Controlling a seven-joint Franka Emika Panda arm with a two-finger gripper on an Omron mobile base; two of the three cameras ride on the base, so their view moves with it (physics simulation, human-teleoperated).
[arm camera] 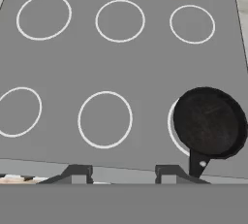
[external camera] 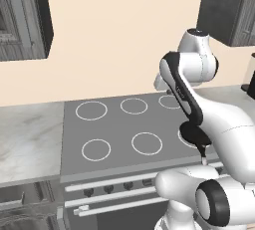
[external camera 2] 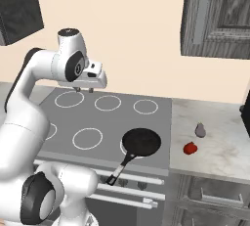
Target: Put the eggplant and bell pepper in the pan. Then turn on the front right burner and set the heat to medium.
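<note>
Nearest the cameras: arm's own white links, rising to gripper (external camera 2: 85, 90), which hangs high over the front part of the cooktop; in hand view its fingertips (arm camera: 77, 172) stand apart w/ nothing between them, i.e. open and empty

Items, largest to smallest:

1. Cooktop (external camera 2: 112, 122): flat grey, six white rings in two rows. Knob row on oven front below it
2. Counter (external camera 2: 219, 146): pale marble, to the right of cooktop
3. Pan (external camera 2: 141, 142): black, sits on front right burner (arm camera: 172, 131), shifted a little off ring so part of the white outline shows at its side. Handle points toward oven front. Pan empty
4. Eggplant (external camera 2: 200, 130): dull purple-grey lump on counter, well apart from pan
5. Bell pepper (external camera 2: 190, 147): red, on counter just in front of eggplant, near but not touching

Step in hand (judged): first pick not yet begun; both vegetables still on counter, burner untouched

Next move calls for: swing arm right, across the pan, to counter; descend over one vegetable w/ jaws wide; close on its rounded body; lift clear of pan rim before release. Both items small and round, so expect roll if the grip is off-centre
</note>
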